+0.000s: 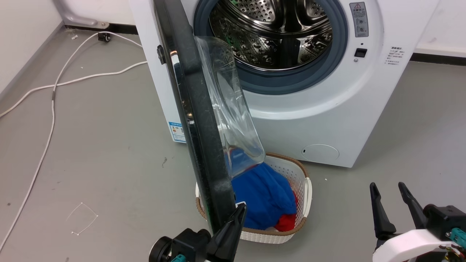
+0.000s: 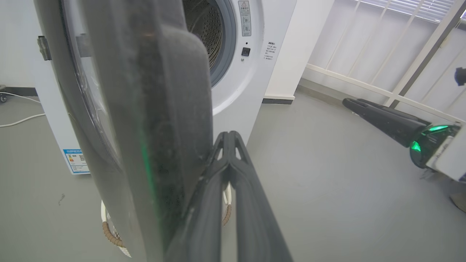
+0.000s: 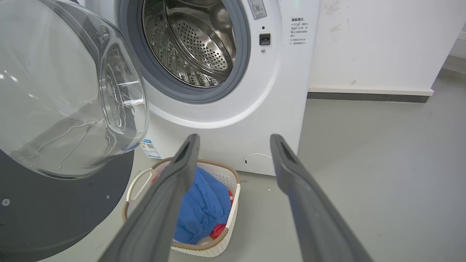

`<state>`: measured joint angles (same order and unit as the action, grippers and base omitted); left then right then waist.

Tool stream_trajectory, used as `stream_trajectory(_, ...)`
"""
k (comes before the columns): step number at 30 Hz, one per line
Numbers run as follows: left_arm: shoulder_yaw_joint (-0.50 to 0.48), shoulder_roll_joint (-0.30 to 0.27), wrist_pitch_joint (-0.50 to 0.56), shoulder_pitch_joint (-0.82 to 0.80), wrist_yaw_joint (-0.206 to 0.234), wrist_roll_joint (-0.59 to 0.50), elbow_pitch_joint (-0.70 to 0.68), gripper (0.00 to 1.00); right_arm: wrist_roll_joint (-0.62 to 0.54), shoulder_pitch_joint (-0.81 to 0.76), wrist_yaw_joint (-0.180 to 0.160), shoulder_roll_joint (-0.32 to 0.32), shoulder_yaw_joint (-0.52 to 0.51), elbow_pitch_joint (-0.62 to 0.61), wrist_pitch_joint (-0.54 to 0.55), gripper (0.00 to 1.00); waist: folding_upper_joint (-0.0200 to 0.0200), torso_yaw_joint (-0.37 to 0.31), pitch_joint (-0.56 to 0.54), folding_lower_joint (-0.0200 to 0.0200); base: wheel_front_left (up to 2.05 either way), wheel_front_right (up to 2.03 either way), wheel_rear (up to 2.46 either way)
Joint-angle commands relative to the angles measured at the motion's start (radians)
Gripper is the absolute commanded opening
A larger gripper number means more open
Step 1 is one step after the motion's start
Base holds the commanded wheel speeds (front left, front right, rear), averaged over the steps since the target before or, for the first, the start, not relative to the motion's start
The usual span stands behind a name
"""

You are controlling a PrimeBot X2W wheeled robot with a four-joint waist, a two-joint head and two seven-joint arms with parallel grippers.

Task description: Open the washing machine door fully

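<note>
Grey floor [image 1: 109, 145], washing machine door [image 1: 196, 127] half open; left gripper [image 1: 240, 209], fingers pressed together, against its lower rim; right gripper [image 1: 387, 186] spread, empty.

- Your floor [image 1: 91, 153] in the head view is smooth grey, scuffed and speckled.
- A white cable [image 1: 53, 105] snakes across it at 9 o'clock, running up to a small dark caster [image 1: 104, 36] at 11.
- A white wall [image 1: 22, 40] rises at 10 o'clock; a dark skirting strip [image 1: 438, 58] runs at 2.
- In the left wrist view you have white railing bars [image 2: 367, 86] at 2 o'clock, with slatted blinds [image 2: 407, 8] at 1.
</note>
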<state>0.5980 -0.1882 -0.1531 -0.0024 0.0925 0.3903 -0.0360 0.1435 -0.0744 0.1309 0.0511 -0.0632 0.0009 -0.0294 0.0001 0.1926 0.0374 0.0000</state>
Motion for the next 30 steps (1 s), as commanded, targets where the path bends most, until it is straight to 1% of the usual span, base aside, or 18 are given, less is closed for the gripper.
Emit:
stream_trajectory(1, -0.022, -0.008, -0.008, 0.005, 0.021, 0.003, 0.003, 0.0, 0.006, -0.005, 0.0, -0.002, -0.004, 0.0, 0.0, 1.0, -0.0001, 0.006, -0.003, 0.0, 0.0, 0.0, 0.0)
stream_trajectory(4, -0.032, -0.007, -0.005, 0.02, 0.041, 0.011, 0.0, 0.0, 0.008, -0.012, 0.0, -0.002, -0.007, -0.002, 0.002, 1.0, -0.0001, 0.026, -0.005, 0.0, 0.0, 0.0, 0.0)
stream_trajectory(5, -0.032, -0.007, -0.005, 0.02, 0.041, 0.011, 0.0, 0.0, 0.008, -0.012, 0.0, -0.002, -0.007, -0.002, 0.002, 1.0, -0.0001, 0.026, -0.005, 0.0, 0.0, 0.0, 0.0)
stream_trajectory(7, -0.038, -0.006, -0.007, 0.035, 0.058, 0.013, -0.011, 0.0, 0.009, -0.009, 0.0, -0.002, -0.009, -0.004, 0.007, 1.0, -0.0001, 0.051, -0.006, 0.0, 0.0, 0.0, 0.0)
stream_trajectory(9, -0.039, -0.007, -0.008, 0.045, 0.066, 0.016, -0.017, 0.0, 0.007, -0.008, 0.0, -0.002, -0.014, -0.006, 0.008, 1.0, -0.0001, 0.072, -0.007, 0.0, 0.0, 0.0, 0.0)
stream_trajectory(10, -0.039, -0.007, -0.008, 0.045, 0.066, 0.016, -0.017, 0.0, 0.007, -0.008, 0.0, -0.002, -0.014, -0.006, 0.008, 1.0, -0.0001, 0.072, -0.007, 0.0, 0.0, 0.0, 0.0)
stream_trajectory(11, -0.043, -0.009, -0.011, 0.055, 0.072, 0.018, -0.022, 0.0, 0.006, -0.011, 0.0, -0.002, -0.017, -0.011, 0.008, 1.0, -0.0001, 0.095, -0.007, 0.0, 0.0, 0.0, 0.0)
stream_trajectory(13, -0.047, -0.009, -0.012, 0.057, 0.077, 0.017, -0.023, 0.0, 0.007, -0.013, 0.0, -0.002, -0.019, -0.012, 0.009, 1.0, -0.0001, 0.107, -0.007, 0.0, 0.0, 0.0, 0.0)
stream_trajectory(14, -0.054, -0.011, -0.016, 0.06, 0.083, 0.022, -0.025, 0.0, 0.004, -0.015, 0.0, -0.001, -0.022, -0.016, 0.011, 1.0, -0.0001, 0.132, -0.007, 0.0, 0.0, 0.0, 0.0)
stream_trajectory(18, -0.079, -0.011, -0.021, 0.061, 0.094, 0.043, -0.027, 0.0, 0.002, -0.016, 0.0, -0.001, -0.027, -0.029, 0.012, 1.0, -0.0001, 0.182, 0.004, 0.0, 0.0, 0.0, 0.0)
stream_trajectory(22, -0.109, -0.027, -0.029, 0.049, 0.092, 0.058, -0.016, 0.0, 0.002, -0.005, 0.0, -0.001, -0.027, -0.036, 0.016, 1.0, -0.0001, 0.209, 0.009, 0.0, 0.0, 0.0, 0.0)
stream_trajectory(26, -0.129, -0.053, -0.024, 0.013, 0.065, 0.07, 0.011, 0.0, 0.004, -0.005, 0.0, -0.001, -0.037, -0.037, 0.014, 1.0, -0.0001, 0.239, 0.01, 0.0, 0.0, 0.0, 0.0)
stream_trajectory(30, -0.172, -0.091, -0.027, -0.033, 0.048, 0.091, 0.063, 0.0, 0.005, 0.004, 0.0, -0.001, -0.039, -0.043, 0.016, 1.0, -0.0001, 0.246, 0.017, 0.0, 0.0, 0.0, 0.0)
